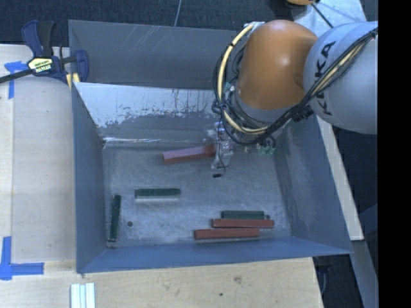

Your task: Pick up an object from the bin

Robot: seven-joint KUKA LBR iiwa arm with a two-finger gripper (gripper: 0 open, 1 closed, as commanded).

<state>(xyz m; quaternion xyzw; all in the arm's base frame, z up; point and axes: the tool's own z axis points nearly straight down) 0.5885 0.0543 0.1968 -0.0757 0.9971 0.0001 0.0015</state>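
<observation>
A red-brown flat bar point(183, 154) lies near the back of the bin floor, slightly tilted. Its right end reaches the gripper point(220, 162), which hangs low at that end under the orange cover. Whether the gripper touches the bar I cannot tell. A dark green bar point(157, 193) with a pale lower edge lies on the floor to the front left of the gripper, well apart from it.
At the front right lie a green bar point(243, 215) and two red-brown bars point(244, 223) point(227, 233), close together and parallel. Another dark green bar point(114, 217) lies along the foot of the left wall. The arm and its cables cover the back right corner.
</observation>
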